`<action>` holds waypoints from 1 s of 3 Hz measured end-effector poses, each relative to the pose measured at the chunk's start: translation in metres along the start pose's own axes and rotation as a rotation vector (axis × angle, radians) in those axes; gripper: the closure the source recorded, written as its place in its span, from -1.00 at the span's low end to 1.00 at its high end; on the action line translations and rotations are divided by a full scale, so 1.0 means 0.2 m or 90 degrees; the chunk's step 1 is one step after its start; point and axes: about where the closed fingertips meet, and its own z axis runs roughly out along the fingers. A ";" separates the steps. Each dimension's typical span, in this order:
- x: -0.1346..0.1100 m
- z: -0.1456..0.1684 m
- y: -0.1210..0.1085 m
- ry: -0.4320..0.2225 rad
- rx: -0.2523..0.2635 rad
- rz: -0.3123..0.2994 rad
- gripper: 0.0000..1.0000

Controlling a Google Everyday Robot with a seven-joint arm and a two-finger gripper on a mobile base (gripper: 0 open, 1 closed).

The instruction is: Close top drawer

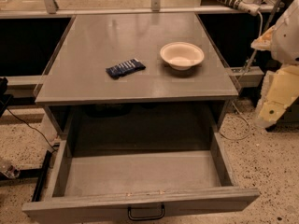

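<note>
Claw (274, 102) cut off at right edge; top drawer (93, 208) front clipped below.

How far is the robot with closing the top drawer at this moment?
Nothing looks done yet: the top drawer stands pulled far out. In hand: the gripper hangs at the right of the table, apart from the drawer. Left: reach its front and push it in.

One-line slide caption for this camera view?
Top drawer wide open and empty; bowl and dark packet on tabletop; claw at the right, clear of the drawer.
</note>
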 end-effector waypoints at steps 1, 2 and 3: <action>0.00 0.00 0.00 0.000 0.000 0.000 -1.00; -0.01 0.02 0.06 0.000 0.002 -0.012 -1.00; 0.00 0.07 0.22 -0.014 -0.005 -0.029 -1.00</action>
